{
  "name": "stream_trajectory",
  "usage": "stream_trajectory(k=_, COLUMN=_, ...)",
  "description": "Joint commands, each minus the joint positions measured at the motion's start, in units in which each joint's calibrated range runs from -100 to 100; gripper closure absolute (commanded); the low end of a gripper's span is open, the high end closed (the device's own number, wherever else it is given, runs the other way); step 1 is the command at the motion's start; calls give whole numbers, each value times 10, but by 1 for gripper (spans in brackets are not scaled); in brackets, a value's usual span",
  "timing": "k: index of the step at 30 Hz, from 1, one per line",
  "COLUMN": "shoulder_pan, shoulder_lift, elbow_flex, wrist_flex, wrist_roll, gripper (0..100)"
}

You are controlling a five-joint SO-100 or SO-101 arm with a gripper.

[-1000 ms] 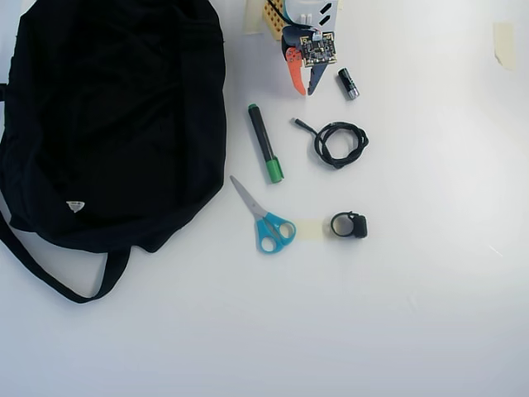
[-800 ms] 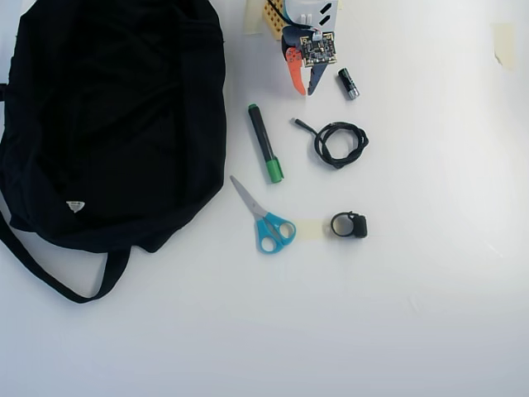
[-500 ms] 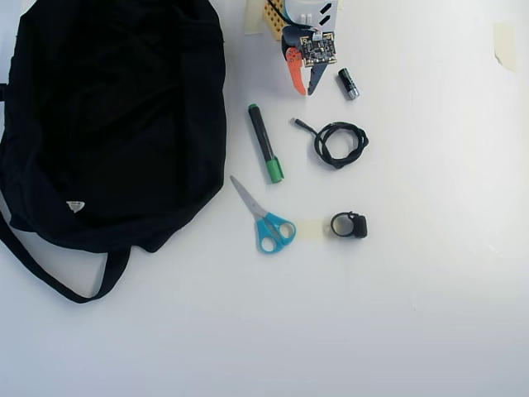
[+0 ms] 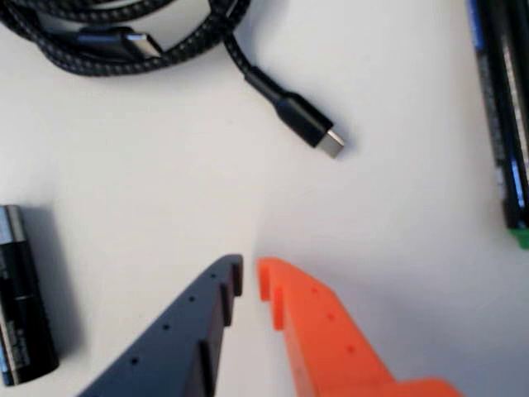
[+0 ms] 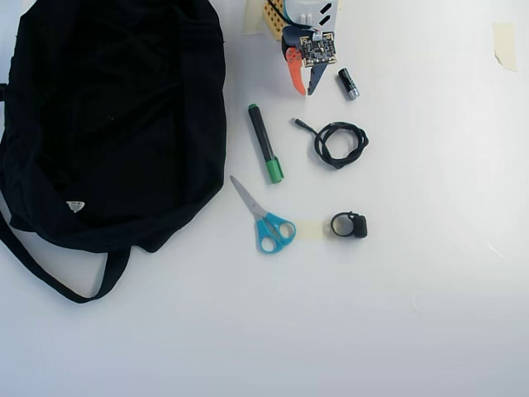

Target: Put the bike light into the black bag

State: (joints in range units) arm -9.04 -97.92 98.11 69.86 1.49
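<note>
The bike light (image 5: pixel 349 225), a tiny black block with a ring loop, lies on the white table right of centre in the overhead view; the wrist view does not show it. The black bag (image 5: pixel 107 124) fills the left side, its strap trailing toward the bottom left. My gripper (image 5: pixel 304 89) sits at the top centre, well above the bike light and right of the bag. Seen from the wrist, the gripper (image 4: pixel 250 277) has its dark and orange fingers almost touching, shut with nothing between them.
A green-capped marker (image 5: pixel 265 143) and blue-handled scissors (image 5: pixel 266 219) lie left of a coiled black cable (image 5: pixel 339 142), which is between the gripper and the bike light; a short black-and-silver cylinder lies right of the gripper. The wrist view shows the cable's plug (image 4: pixel 310 128), cylinder (image 4: pixel 21 306) and marker (image 4: pixel 506 107).
</note>
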Motion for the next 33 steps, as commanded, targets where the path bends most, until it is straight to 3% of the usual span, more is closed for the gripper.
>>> stream_trajectory(k=1, shoulder_pan=-2, shoulder_lift=-14, elbow_flex=12, wrist_flex=29, wrist_roll=-1, gripper=98)
stream_trajectory(k=33, shoulder_pan=-8, shoulder_lift=-13, elbow_flex=12, wrist_flex=21, wrist_roll=-1, gripper=98)
